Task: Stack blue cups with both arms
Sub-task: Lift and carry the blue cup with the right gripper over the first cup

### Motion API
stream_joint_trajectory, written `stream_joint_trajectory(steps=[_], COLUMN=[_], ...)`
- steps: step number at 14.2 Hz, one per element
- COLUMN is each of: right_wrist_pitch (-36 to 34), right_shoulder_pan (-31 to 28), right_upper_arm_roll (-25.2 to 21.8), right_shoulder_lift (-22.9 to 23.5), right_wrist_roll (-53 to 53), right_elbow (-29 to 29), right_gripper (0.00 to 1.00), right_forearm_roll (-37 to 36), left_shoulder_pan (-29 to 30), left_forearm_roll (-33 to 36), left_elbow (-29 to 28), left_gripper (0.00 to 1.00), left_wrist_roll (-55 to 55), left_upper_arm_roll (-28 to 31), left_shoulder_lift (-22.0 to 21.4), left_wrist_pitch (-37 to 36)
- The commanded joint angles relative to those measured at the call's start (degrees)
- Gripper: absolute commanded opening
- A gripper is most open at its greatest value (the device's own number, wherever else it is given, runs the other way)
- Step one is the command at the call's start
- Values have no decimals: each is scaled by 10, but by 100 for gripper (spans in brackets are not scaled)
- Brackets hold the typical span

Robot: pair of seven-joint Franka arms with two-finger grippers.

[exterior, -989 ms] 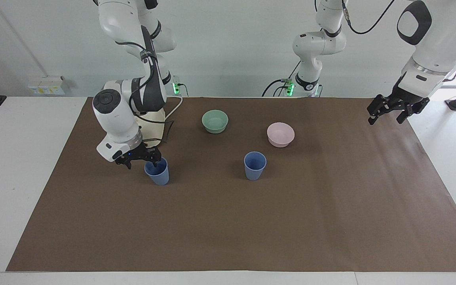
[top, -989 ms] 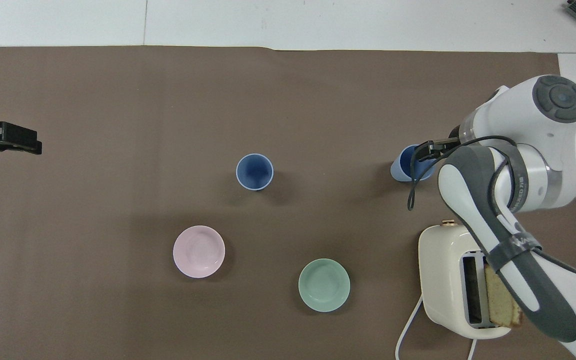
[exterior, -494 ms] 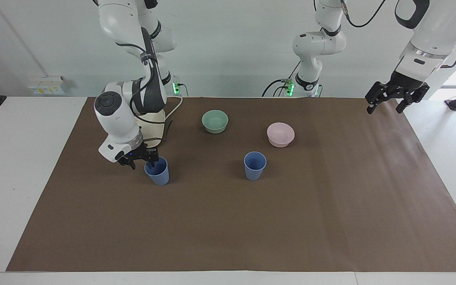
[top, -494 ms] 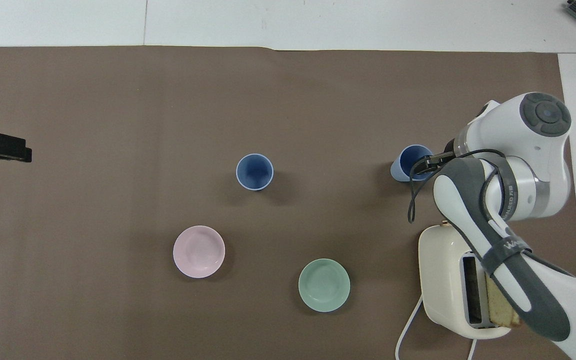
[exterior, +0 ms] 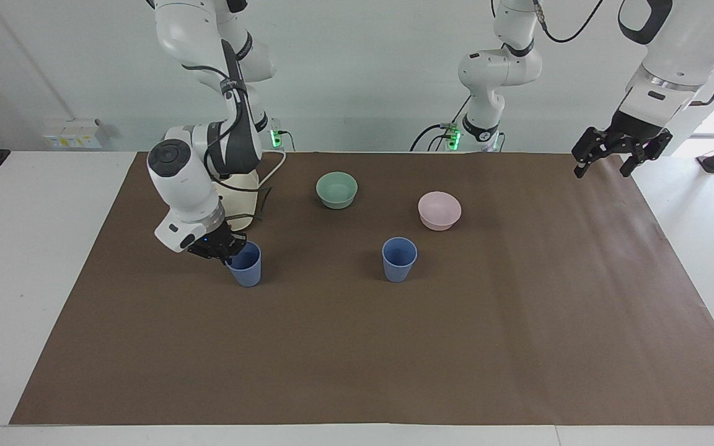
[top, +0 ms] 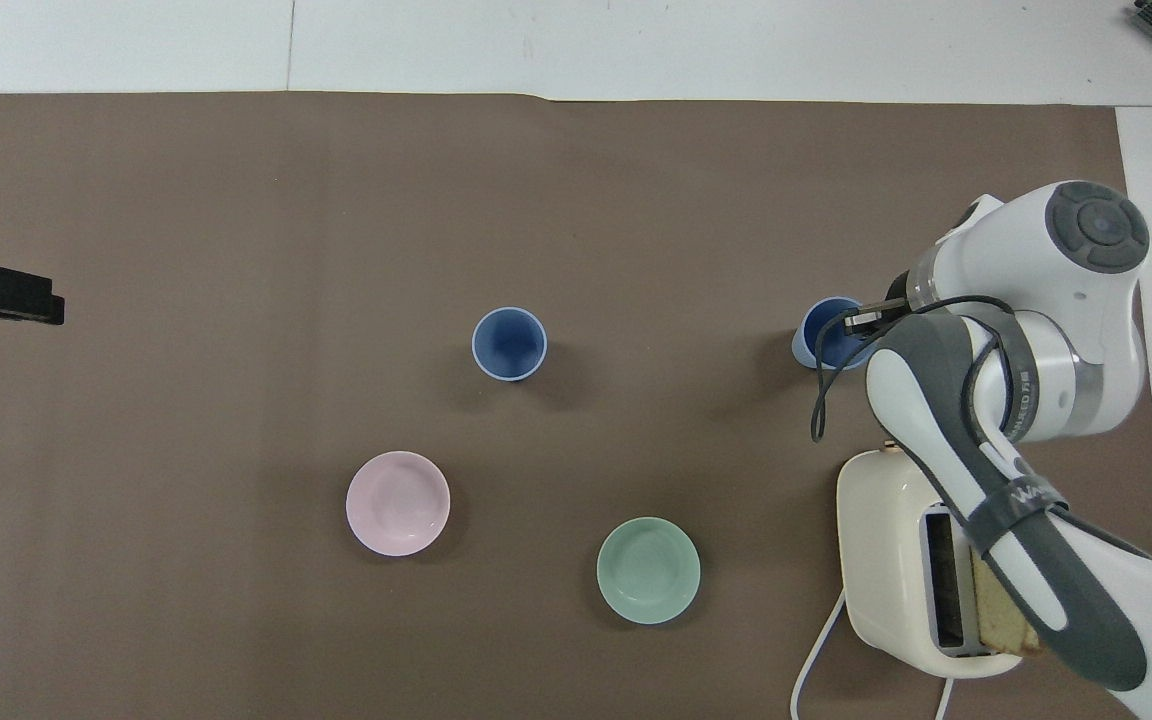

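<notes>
The blue cups stand upright and well apart: one mid-table (exterior: 399,259), the other (exterior: 246,264) toward the right arm's end, near the toaster (top: 911,560). The right gripper (exterior: 224,251) is clamped on this second cup's rim, and its target lies at three o'clock in the facing view (axis vertical). The left gripper (exterior: 619,152) waits with fingers spread over the mat's edge.

We note two blue cups (exterior: 246,265) (exterior: 399,259), matt plastic by the look. The green bowl (exterior: 336,189) and pink bowl (exterior: 439,210) look smooth, faintly shiny. The brown table cover (exterior: 357,347) looks like matt paper (lightly creased). The cream toaster (top: 891,560) shell looks glossy.
</notes>
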Motion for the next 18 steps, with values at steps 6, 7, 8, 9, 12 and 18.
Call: stream_joint_trajectory(steps=[6,7,8,9,12,18], right_wrist_pitch=[-122,-145,-165,-189,-236,-243], right_shoulder_pan=[33,35,35,34,35,35], right_upper_arm_roll=[6,7,17,27,36,114], right_shoulder_lift=[-14,-15,-16,-17,-34,-50], right_wrist_roll=[22,37,54,65,73,185], right_elbow=[110,128,147,169,199,198], right_gripper=[0,0,0,0,0,0], right_forearm_roll=[3,3,3,3,4,1], left_shoulder_pan=[0,0,0,0,0,0], left_forearm_roll=[7,7,7,7,7,7], left_elbow=[2,2,2,2,2,2], left_gripper=[100,100,100,100,100,100], left_wrist_roll=[1,1,1,1,1,1], left_upper_arm_roll=[4,4,4,4,4,4], left_shoulder_lift=[-6,-6,-6,-6,-6,-6], left_wrist_pitch=[-10,-10,-10,-10,-10,-10])
